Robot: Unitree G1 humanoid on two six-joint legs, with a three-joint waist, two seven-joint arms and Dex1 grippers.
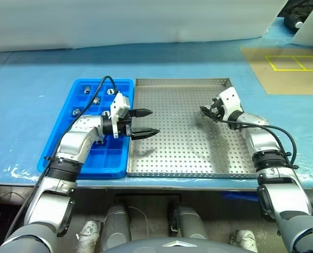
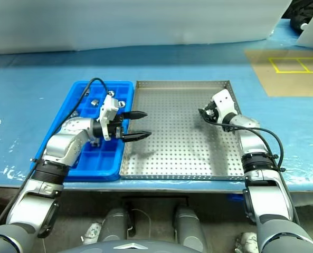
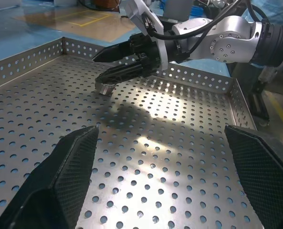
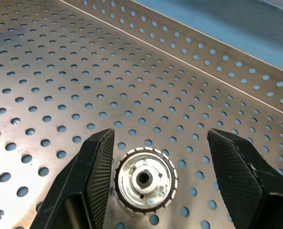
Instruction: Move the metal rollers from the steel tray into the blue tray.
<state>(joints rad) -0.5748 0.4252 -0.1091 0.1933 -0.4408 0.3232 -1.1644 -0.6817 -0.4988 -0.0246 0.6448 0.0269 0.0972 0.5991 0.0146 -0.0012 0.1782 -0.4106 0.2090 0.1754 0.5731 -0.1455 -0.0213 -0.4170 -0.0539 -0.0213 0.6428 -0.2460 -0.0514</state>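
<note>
Steel tray (image 1: 188,153): left claw (image 1: 144,123) level, spread wide; right claw (image 4: 155,181) apart, straddling metal roller (image 4: 145,179).

Bright even overhead light, soft arm shadows on the steel tray (image 1: 188,142), patchy glare on its perforated floor, sharp focus

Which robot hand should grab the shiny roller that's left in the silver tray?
The right hand. Its open fingers already sit on either side of the roller on the steel tray. The left hand hovers open, far across the tray.
</note>
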